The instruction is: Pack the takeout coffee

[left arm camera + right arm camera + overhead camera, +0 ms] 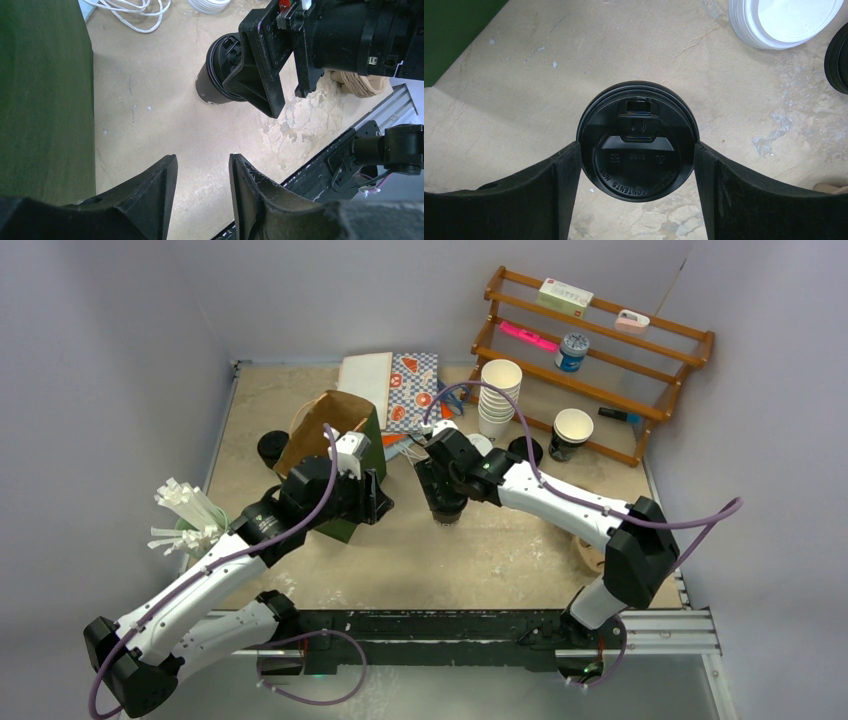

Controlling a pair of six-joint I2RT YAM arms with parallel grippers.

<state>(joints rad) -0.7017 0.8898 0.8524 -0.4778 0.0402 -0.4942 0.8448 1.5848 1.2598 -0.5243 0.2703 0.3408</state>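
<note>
Mid-table [500, 550], black-lidded takeout coffee [639, 170] between fingers of right hand [638, 150], grip uncertain, left hand [203, 160] spread, empty

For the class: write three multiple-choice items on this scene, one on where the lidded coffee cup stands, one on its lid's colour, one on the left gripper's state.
1. The lidded coffee cup stands: A on the tabletop; B on the wooden rack; C inside the green bag.
2. Its lid is: A white; B black; C red.
3. The left gripper is: A open and empty; B shut on a cup; C holding a lid.
Answers: 1 A, it rests on bare tabletop between the arms; 2 B, the right wrist view shows a black lid; 3 A, nothing sits in the gap between its fingers.
</note>
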